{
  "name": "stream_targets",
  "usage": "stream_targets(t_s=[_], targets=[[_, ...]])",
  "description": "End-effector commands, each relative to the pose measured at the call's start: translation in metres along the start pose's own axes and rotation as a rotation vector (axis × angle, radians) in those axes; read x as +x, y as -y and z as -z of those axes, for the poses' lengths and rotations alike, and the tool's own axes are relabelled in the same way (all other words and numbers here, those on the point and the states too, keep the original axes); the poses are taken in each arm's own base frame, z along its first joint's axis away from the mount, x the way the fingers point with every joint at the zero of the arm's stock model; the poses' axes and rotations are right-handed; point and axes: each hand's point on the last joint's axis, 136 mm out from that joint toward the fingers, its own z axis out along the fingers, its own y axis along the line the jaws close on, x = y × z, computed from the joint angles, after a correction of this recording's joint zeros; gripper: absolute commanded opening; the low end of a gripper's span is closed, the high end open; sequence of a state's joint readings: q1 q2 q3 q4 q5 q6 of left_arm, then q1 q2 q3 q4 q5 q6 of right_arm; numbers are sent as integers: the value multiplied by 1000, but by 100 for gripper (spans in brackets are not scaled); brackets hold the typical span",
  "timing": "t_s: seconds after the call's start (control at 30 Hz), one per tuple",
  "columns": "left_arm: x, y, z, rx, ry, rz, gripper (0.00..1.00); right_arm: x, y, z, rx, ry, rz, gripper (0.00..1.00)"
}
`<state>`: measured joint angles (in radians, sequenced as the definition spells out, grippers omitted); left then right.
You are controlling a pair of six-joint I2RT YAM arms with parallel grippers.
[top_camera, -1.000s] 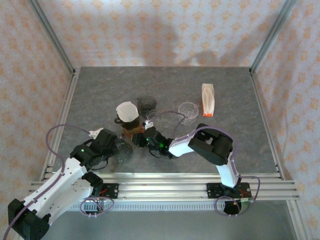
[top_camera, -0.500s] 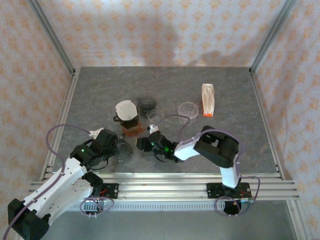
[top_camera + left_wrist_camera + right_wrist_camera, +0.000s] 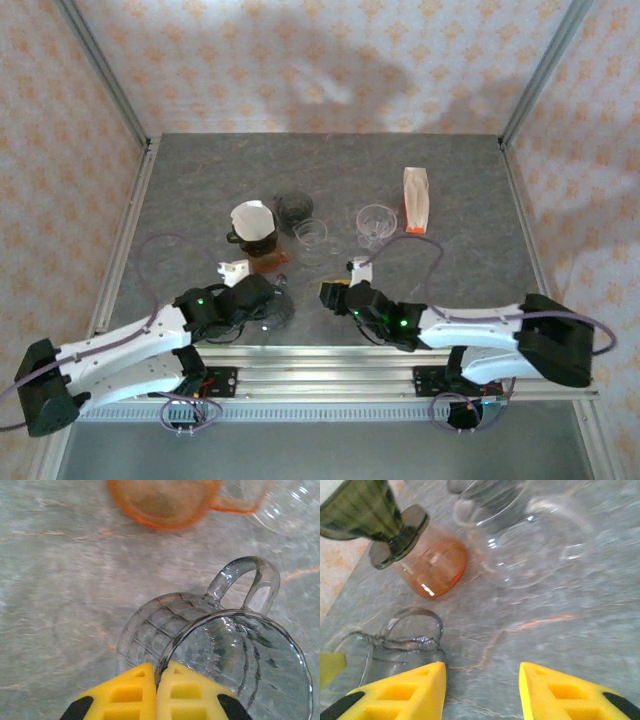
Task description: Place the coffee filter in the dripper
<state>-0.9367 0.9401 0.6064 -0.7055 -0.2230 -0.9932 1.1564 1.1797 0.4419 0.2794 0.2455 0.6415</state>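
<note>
The white coffee filter (image 3: 254, 220) sits in the dark dripper (image 3: 237, 238), which stands on an orange glass carafe (image 3: 268, 262). The right wrist view shows the dripper (image 3: 367, 512) dark green above the carafe (image 3: 435, 567). My left gripper (image 3: 266, 304) is near the table's front, nearer than the carafe. It (image 3: 161, 672) is shut on the rim of a clear glass mug (image 3: 235, 655). My right gripper (image 3: 331, 293) is low over the table to the right of the mug. It (image 3: 482, 680) is open with nothing between its fingers.
Behind the carafe are a dark glass cup (image 3: 293, 207) and a clear glass (image 3: 311, 234). Another clear glass (image 3: 376, 222) and an orange-and-white packet (image 3: 416, 199) lie to the right. A metal rail (image 3: 330, 360) runs along the near edge.
The right gripper has pulled back from the carafe up and to the right, and its jaws have opened wider. The left gripper has carried the mug to the right.
</note>
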Motion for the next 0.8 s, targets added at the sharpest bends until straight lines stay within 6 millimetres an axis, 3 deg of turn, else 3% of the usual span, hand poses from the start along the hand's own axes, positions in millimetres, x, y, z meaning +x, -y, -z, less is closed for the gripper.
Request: stream_targets(t_s=[0.0,0.2,0.47,0.6,0.77], targets=[[-7,40,1,69,42,7,0,-8,50,26,188,53,36,47],[7,95,-14,119,-7,-86,0,-19,72,57,225,95,-5,53],[20,104,-30,88,-68,-139,0,-23,74,68,220,89,-22,58],[19,104,-27,105,-65,-133,25,-25,67,67,206,74,-12,62],[11,102,-18,113,-39,-128,37,-30,54,65,204,46,15,63]])
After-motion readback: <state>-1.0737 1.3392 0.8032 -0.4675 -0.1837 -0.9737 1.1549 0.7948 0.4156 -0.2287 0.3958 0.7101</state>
